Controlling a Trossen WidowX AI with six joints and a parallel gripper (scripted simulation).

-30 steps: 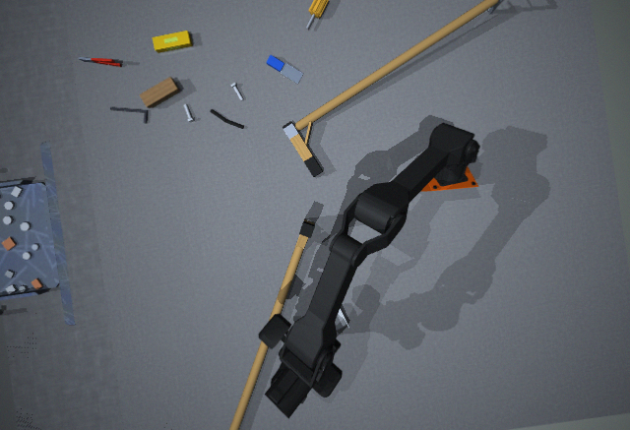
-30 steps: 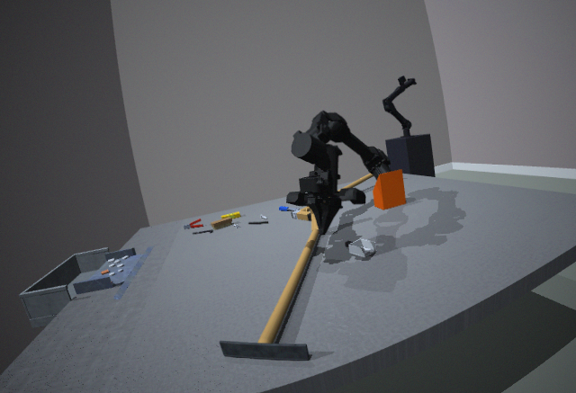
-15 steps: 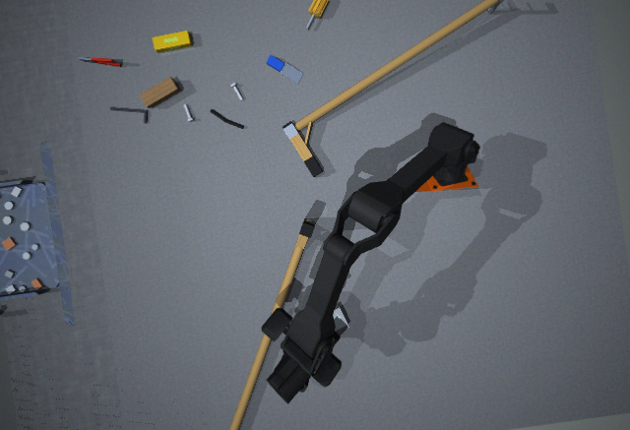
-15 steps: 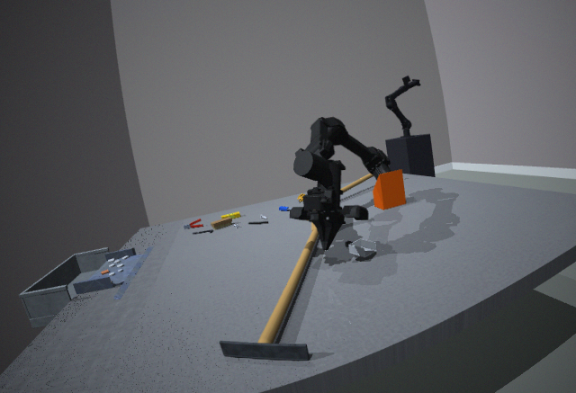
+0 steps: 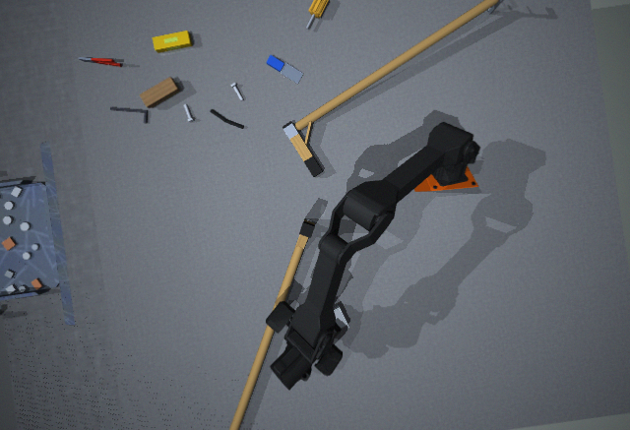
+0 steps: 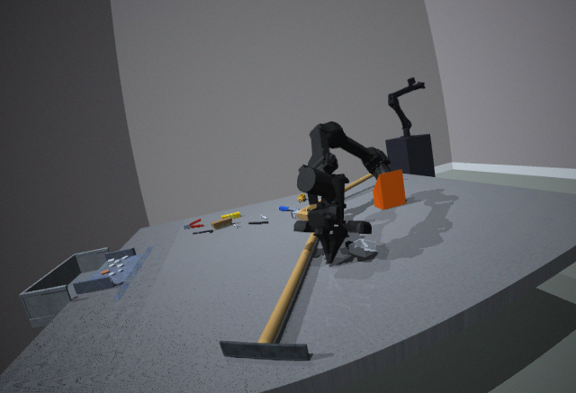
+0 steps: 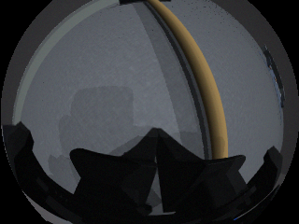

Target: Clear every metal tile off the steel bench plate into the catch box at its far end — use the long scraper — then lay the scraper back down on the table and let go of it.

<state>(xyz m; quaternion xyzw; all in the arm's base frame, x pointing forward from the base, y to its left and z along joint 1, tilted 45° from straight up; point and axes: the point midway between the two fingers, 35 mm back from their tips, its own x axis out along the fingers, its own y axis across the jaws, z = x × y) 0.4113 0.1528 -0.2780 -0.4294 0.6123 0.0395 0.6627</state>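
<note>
The long scraper lies flat on the table, and its wooden handle (image 5: 264,338) (image 6: 291,289) (image 7: 201,71) ends in a dark blade (image 6: 265,350) near the front edge. My gripper (image 5: 293,360) (image 6: 331,258) (image 7: 156,133) is shut on nothing. It points down with its tips close to the table, just beside the handle and not around it. The steel bench plate (image 5: 37,212) (image 6: 128,265) lies at the far left and carries several small metal tiles (image 5: 7,206) (image 6: 116,263), some of them orange. The grey catch box (image 6: 46,286) stands at the plate's end.
A second long wooden tool (image 5: 397,61) with a brush head (image 5: 303,150) lies behind the arm. A small grey bracket (image 5: 342,313) (image 6: 363,246) sits right beside the gripper. Small tools lie at the back left: a yellow block (image 5: 171,40), a wood block (image 5: 158,92), red pliers (image 5: 101,60) and bolts. The orange arm base (image 6: 388,189) stands on the right.
</note>
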